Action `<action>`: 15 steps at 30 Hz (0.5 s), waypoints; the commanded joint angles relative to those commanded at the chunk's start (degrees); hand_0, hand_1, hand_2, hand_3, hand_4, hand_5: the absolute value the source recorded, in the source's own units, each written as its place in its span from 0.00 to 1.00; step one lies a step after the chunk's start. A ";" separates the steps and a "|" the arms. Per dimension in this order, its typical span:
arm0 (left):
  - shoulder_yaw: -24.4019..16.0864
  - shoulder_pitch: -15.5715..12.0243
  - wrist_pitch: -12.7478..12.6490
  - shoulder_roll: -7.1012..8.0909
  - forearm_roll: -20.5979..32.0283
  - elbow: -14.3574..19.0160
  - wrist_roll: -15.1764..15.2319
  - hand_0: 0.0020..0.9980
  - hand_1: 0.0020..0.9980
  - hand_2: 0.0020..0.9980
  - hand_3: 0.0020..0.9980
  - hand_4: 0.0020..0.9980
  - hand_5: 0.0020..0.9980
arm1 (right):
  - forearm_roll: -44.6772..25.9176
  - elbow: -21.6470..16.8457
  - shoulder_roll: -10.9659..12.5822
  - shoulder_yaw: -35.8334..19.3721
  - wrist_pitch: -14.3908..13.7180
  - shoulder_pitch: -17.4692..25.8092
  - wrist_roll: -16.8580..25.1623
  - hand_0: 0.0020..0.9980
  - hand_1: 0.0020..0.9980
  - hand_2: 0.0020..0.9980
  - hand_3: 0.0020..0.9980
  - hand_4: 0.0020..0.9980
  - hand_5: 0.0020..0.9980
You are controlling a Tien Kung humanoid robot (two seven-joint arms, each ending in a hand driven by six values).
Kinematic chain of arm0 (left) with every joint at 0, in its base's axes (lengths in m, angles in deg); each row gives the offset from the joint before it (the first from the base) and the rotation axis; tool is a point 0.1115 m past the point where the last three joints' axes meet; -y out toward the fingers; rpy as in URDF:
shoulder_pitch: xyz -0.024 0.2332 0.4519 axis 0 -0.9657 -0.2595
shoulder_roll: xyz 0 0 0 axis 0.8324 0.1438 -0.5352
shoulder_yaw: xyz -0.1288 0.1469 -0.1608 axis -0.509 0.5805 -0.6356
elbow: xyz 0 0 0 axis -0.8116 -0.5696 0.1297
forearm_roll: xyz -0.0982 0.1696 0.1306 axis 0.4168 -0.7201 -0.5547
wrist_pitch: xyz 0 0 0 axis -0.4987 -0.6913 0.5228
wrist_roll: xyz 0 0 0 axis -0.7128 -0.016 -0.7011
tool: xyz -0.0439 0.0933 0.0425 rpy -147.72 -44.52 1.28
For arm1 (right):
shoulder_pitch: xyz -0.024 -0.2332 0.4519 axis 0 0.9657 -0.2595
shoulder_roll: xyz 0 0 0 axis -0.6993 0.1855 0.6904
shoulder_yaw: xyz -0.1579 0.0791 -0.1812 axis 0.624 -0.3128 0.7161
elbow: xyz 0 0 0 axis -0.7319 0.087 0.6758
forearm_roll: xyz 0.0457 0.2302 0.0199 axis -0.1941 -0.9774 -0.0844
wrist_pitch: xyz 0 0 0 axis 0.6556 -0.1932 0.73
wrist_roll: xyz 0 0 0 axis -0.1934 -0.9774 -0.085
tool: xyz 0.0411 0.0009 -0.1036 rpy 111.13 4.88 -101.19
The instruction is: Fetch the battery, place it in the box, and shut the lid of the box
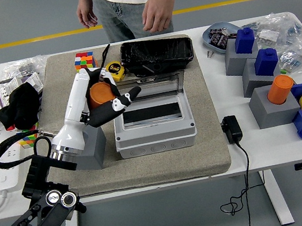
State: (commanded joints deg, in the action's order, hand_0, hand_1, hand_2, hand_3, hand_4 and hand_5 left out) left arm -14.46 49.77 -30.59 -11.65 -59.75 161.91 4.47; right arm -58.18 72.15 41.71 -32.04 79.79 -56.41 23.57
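Observation:
My left hand is shut on the orange cylindrical battery and holds it in the air just off the left edge of the grey box. The box sits mid-mat with its clear lid standing open at the back. The grey holder block that bore the battery stands left of the box, partly hidden behind my white forearm. The inside of the box shows a dark slot with nothing in it.
A person stands at the far side, one hand raised in front of the body behind the wrapped black tray. A Rubik's cube and yellow tape measure lie behind the box. Grey blocks with blue and orange batteries stand right; black adapter.

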 joint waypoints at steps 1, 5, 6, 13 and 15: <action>2.21 1.06 -0.07 0.11 -0.83 -0.50 0.16 0.05 0.00 0.01 0.00 0.90 0.70 | 0.03 -0.05 -0.01 0.06 0.04 -0.07 -0.01 0.71 0.67 0.73 0.80 1.00 1.00; 8.54 4.68 -0.76 -0.21 -1.82 -3.33 0.97 0.05 0.00 0.01 0.00 0.88 0.72 | -0.04 -0.19 -0.09 0.45 0.14 -0.29 -0.05 0.71 0.67 0.73 0.80 1.00 1.00; 9.64 5.53 -1.01 -0.44 -1.69 -4.17 1.21 0.05 0.00 0.01 0.00 0.88 0.72 | -0.17 -0.18 -0.10 0.65 0.15 -0.32 -0.04 0.71 0.67 0.73 0.80 1.00 1.00; 14.36 11.19 -4.01 -3.26 0.52 -11.97 3.88 0.05 0.00 0.01 0.00 0.88 0.73 | -1.26 0.00 -0.14 2.33 0.14 -0.32 -0.05 0.71 0.67 0.73 0.80 1.00 1.00; 15.02 12.52 -5.24 -4.31 1.01 -14.61 4.88 0.05 0.00 0.01 0.00 0.88 0.73 | -1.31 -0.03 -0.15 2.52 0.15 -0.34 -0.06 0.71 0.67 0.73 0.80 1.00 1.00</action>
State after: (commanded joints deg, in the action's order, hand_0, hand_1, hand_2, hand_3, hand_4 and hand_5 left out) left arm 0.55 62.30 -35.84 -15.96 -58.74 147.31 9.35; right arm -59.49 72.12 41.56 -29.52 79.93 -56.75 23.52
